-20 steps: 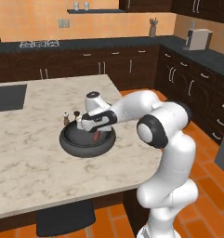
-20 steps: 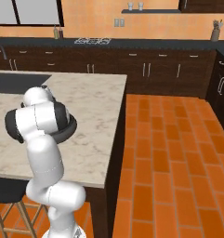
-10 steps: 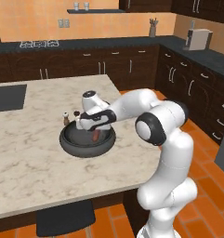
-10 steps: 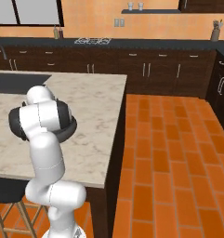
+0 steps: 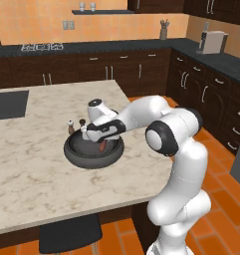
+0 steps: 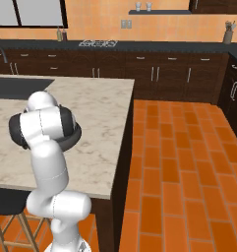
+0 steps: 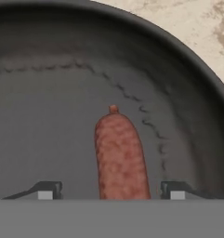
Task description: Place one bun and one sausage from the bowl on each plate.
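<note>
Inside the bowl (image 7: 192, 83), low over its dark floor, the pincer (image 7: 111, 190) straddles the sausage (image 7: 120, 158); the two fingertips (image 7: 47, 189) stand apart on either side of it, with a clear gap between each tip and the meat, so the pincer is released and grasping nothing yet; the sausage lies flat on the bowl's bottom, its knotted end pointing away from the hand. From the left base camera the bowl (image 5: 74, 152) sits on the marble table (image 5: 37, 189) with the hand sunk into it, a reddish sliver of sausage (image 5: 102, 146) beneath; no bun is plain to me here, perhaps hidden by the arm. The step in hand looks like the pick of the sausage; next the tips should clench evenly on its middle, then lift clear of the rim.
</note>
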Robot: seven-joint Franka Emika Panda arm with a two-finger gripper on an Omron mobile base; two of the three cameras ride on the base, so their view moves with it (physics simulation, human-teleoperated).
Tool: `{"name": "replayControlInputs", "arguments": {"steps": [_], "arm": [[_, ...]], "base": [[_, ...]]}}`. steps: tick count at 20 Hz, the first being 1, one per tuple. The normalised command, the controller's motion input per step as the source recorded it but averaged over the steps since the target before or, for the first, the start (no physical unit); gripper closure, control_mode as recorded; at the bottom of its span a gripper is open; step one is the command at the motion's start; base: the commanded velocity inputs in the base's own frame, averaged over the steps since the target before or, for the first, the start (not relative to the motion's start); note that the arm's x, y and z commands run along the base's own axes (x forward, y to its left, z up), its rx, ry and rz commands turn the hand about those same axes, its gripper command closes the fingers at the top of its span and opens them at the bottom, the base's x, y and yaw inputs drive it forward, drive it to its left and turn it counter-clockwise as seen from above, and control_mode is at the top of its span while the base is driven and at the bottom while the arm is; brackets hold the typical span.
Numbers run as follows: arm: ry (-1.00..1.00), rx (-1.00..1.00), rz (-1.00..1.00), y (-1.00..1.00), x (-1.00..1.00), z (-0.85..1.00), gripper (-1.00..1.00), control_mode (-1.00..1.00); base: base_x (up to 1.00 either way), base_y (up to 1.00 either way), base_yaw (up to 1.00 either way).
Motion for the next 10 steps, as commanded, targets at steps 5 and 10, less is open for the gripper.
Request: {"name": "replayControlInputs", "arguments": {"steps": [5, 10], "arm": [[-0.1, -0.01, 0.0, -0.04, 0.0, -0.26, 1.0, -1.0], [-0.06, -0.01, 0.0, -0.02, -0.07, -0.1, 1.0, -1.0]], "base": [[0.0, 0.0, 0.0], [0.0, 0.0, 0.0]]}}
